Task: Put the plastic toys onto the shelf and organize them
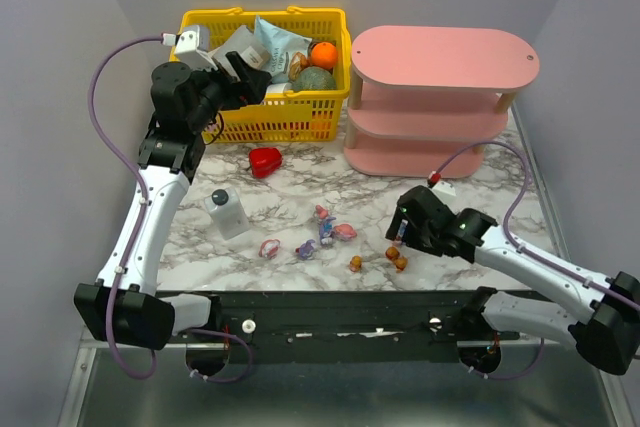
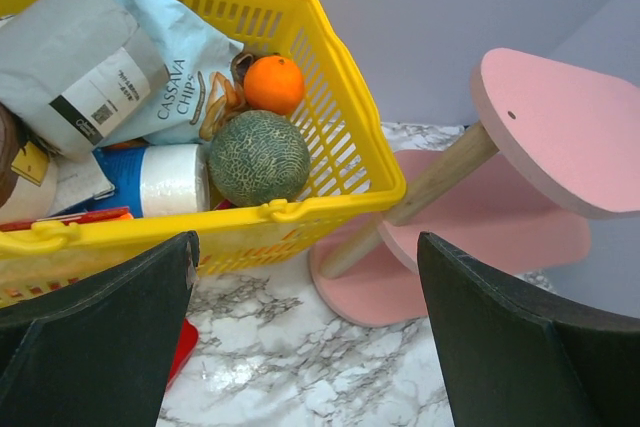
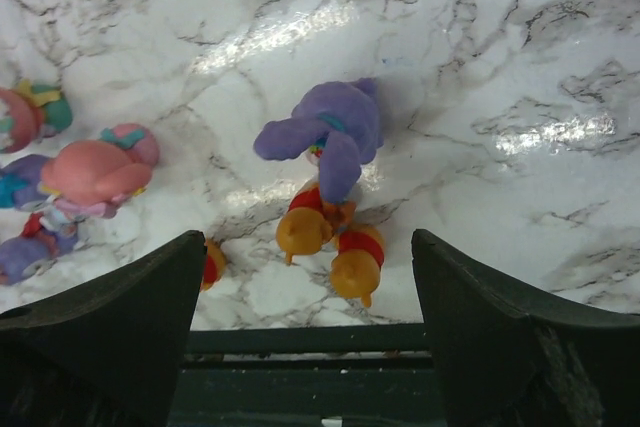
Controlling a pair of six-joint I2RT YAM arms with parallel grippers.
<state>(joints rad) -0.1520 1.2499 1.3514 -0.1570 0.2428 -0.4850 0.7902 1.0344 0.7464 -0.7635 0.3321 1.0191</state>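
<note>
Right gripper (image 3: 305,252): jaws spread wide, nothing held; low over the marble tabletop (image 1: 300,182) on the near side of the shelf (image 1: 440,59).

Ahead of its fingers, lying loose: one purple bunny (image 3: 325,132) against two orange bears (image 3: 305,229).

Pink-white toys (image 1: 345,232): further left on the marble, likewise in front of the shelf and well apart from it.

Left gripper (image 2: 305,277): jaws fully apart, empty; raised over the front wall of the yellow basket (image 2: 350,117), which stands just left of the shelf.
</note>
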